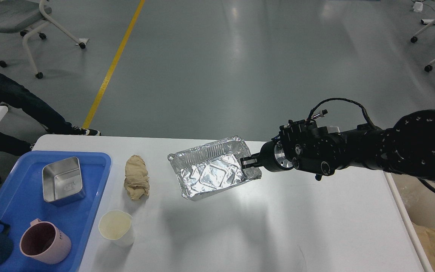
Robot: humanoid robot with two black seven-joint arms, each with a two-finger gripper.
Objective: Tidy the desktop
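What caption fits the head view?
Right tool lifts a foil tray by its rim above the desktop.

White desktop (278, 226), blue tray (17, 204), cup (116, 227)
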